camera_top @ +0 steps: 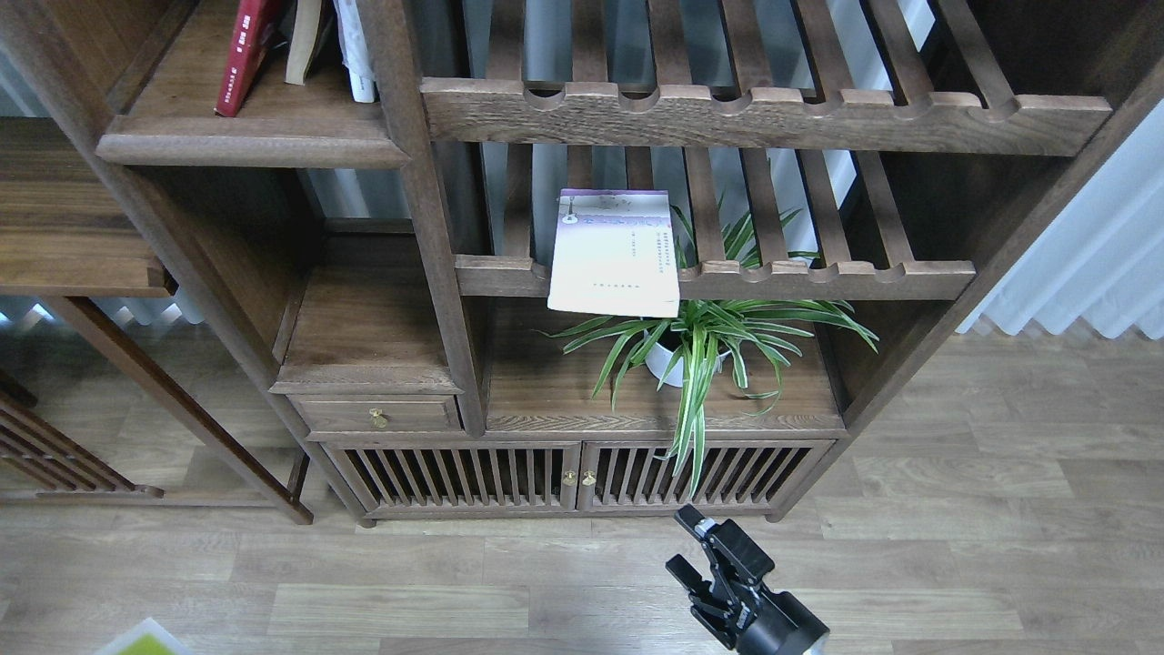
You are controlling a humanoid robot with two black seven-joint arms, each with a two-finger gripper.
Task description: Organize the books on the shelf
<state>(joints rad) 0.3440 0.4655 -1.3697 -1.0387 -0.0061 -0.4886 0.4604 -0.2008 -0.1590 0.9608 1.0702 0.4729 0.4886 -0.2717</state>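
The pale lilac-white book (615, 253) lies flat on the lower slatted rack (818, 277), with its front edge hanging over the notched rail. The dark red book (242, 56) leans upright on the solid shelf board (245, 138) at the top left, beside a cream book (305, 41) and a white one (355, 55). A yellow-green corner (145, 642) shows at the bottom left edge; no title is visible on it. My right gripper (687, 548) is open and empty, low over the floor in front of the cabinet, well below the lilac book. My left gripper is out of view.
A potted spider plant (700, 341) stands on the cabinet top under the lilac book. An upper slatted rack (764, 114) spans the right bay. A small drawer (377, 414) and slatted cabinet doors (573, 478) are below. White curtains (1091, 264) hang at the right.
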